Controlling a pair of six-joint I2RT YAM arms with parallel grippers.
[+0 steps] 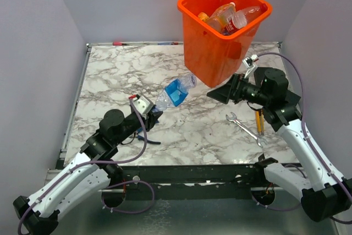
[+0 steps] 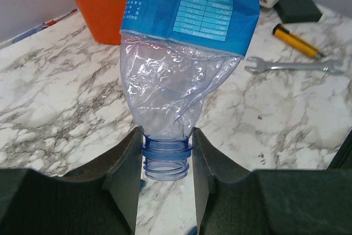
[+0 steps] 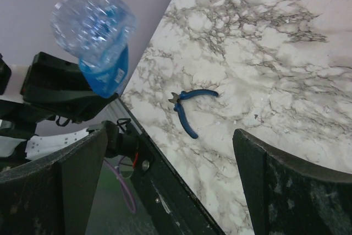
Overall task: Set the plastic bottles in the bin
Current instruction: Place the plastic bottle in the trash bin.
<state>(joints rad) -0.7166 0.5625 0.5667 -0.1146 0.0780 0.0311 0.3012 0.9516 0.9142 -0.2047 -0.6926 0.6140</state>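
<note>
Above marble-veined table (image 1: 110, 75), left of centre: left arm (image 1: 113, 127) jaws pinch threaded, capless neck of crushed clear bottle (image 2: 176, 97); blue label, crinkled thin walls, held clear of table. Right arm (image 1: 275, 94) jaws spread wide, empty, beside base of orange translucent bin (image 1: 214, 53): square, tapered, rolled rim, at the back just right of centre, bottles (image 1: 234, 19) inside. Steel wrench (image 1: 245, 127) and yellow utility knife right; blue pliers (image 3: 187, 108) near front edge. Bare marble between bottle and bin.

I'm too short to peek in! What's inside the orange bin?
A few bottles lie near the rim of the bin, one red-labelled, one orange-labelled. Whatever lies under them is covered.
</note>
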